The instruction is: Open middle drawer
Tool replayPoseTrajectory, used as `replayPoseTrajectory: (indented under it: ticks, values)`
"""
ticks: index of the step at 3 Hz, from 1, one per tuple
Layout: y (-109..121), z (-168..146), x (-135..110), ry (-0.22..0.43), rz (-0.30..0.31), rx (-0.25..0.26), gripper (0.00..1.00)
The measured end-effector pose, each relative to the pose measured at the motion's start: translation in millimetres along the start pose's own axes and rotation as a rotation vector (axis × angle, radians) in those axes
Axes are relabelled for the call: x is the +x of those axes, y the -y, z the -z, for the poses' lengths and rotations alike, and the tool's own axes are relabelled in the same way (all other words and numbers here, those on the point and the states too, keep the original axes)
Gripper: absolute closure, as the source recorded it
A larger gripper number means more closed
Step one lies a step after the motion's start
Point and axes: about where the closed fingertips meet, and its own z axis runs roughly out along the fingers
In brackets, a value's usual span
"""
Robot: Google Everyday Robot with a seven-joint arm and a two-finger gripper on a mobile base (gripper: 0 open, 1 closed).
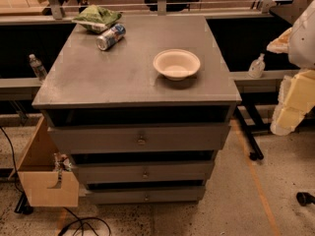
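The gripper (290,113) is seen at the right edge, well apart from the table (123,73); open or closed can't really be told tbh. The middle drawer (113,173) is set in the table's near face, between the taller top drawer (98,139) and slimmer bottom one (118,196). A white bowl (176,64) is left on top.

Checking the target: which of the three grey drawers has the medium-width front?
The middle drawer, narrower than the top drawer above it and wider than the bottom drawer below. The tool sits at the view's right edge, touching none.
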Motion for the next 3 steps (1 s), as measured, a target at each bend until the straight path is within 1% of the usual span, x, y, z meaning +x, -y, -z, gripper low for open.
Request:
replayPoseTrajectory:
  ticks: [1,2,3]
  values:
    - [-1,-1,-1,0.003,0.001,0.004,0.0]
    - [-15,-28,-2,0.016,0.018,-0.027,0.0]
    - [-39,-89,-5,0.061,0.054,-0.091,0.0]
